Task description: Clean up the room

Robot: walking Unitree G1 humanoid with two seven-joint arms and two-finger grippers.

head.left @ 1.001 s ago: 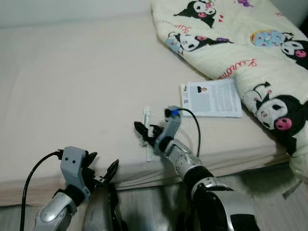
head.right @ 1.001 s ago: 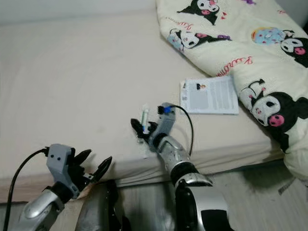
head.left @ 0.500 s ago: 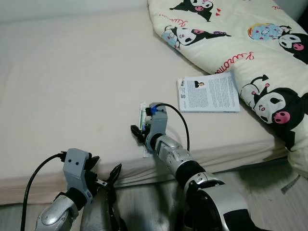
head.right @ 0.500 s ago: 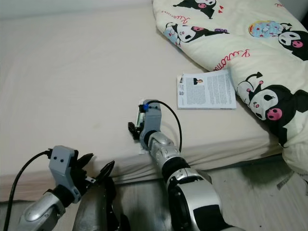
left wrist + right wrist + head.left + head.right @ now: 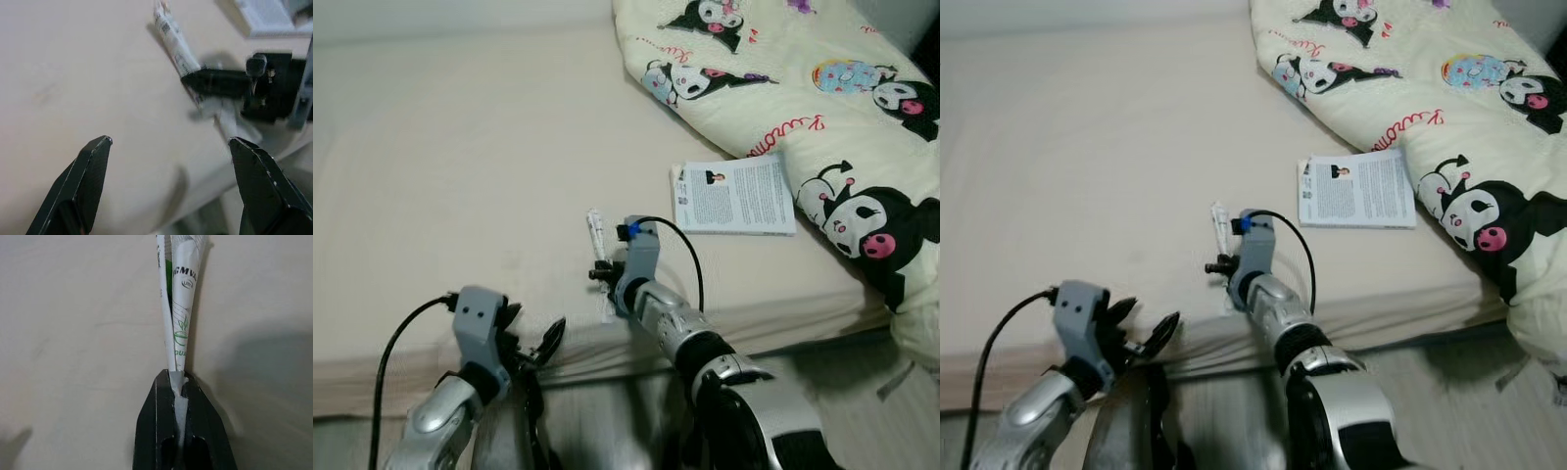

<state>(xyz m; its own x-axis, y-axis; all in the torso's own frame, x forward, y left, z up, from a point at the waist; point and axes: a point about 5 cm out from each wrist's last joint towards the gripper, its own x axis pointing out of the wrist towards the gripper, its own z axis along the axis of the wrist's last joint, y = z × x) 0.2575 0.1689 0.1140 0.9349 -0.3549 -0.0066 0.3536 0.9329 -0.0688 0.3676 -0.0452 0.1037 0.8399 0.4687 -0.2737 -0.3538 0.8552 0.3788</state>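
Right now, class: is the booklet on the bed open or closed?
Closed. The booklet lies flat on the mattress beside the cartoon quilt, showing one printed cover and no spread pages.

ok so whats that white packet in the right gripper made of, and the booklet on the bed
Packet: looks like thin plastic film or coated paper, slightly glossy; it folds flat between the right gripper fingers. Booklet: matte printed paper, flat sheets with dense text.

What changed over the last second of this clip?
The right claw has turned and shifted a little; it is closed on the packet now. The left claw stays open at the bed's edge; the booklet and blanket have not moved.
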